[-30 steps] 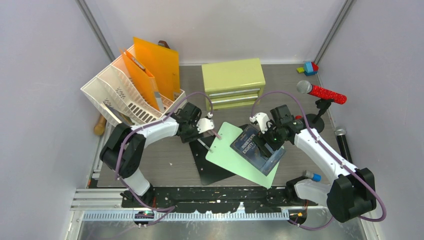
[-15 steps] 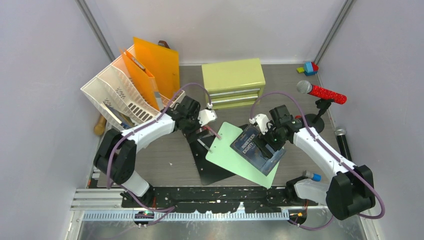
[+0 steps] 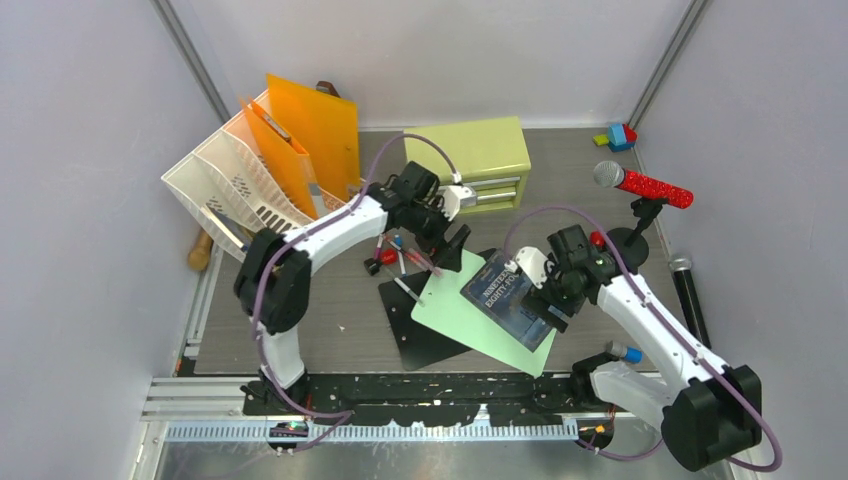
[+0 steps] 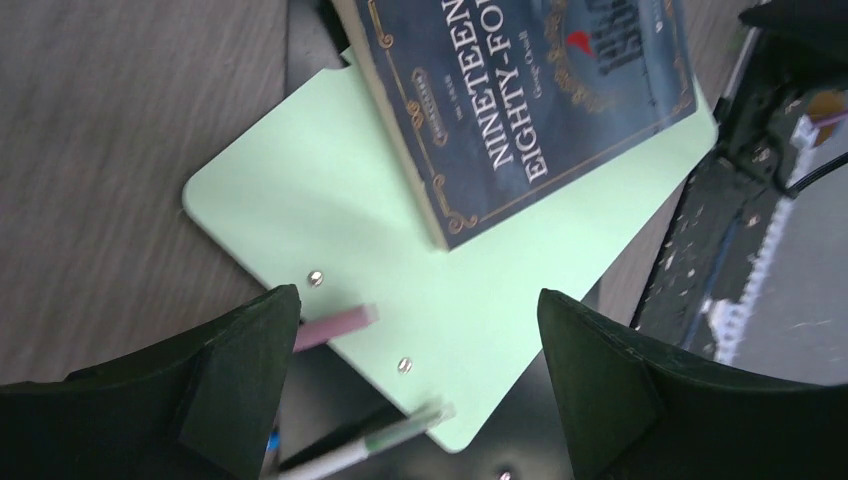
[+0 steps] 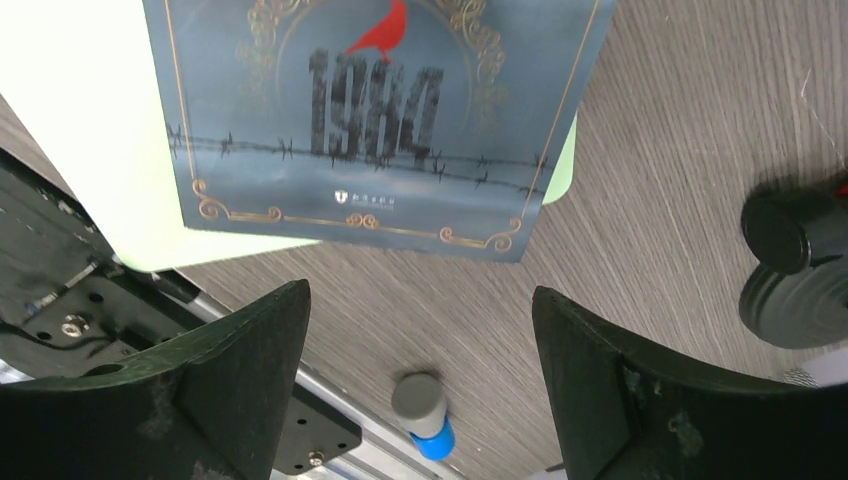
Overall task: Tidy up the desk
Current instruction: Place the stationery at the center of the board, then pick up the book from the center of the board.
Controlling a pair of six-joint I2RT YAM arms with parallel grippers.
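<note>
One grey wood-grain bench (image 3: pixel 330 300) spreads beneath both arms, bearing one blue book (image 3: pixel 507 300) on one pale green board (image 3: pixel 450 300), one yellow-green drawer cabinet (image 3: pixel 466 150), one red microphone (image 3: pixel 645 185) and one black microphone (image 3: pixel 690 295), while the left end effector (image 4: pixel 420 330) and the right end effector (image 5: pixel 420 320) each gape wide, holding nothing.

the left arm (image 3: pixel 330 228) and right arm (image 3: pixel 650 315) are white with black joints; a thin purple cable (image 3: pixel 412 136) runs along each; the fingers (image 4: pixel 200 400) are black

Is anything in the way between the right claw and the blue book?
No, nothing visible. The right gripper hangs open at the edge of the dark blue hardcover book, which lies on the pale green board.
</note>
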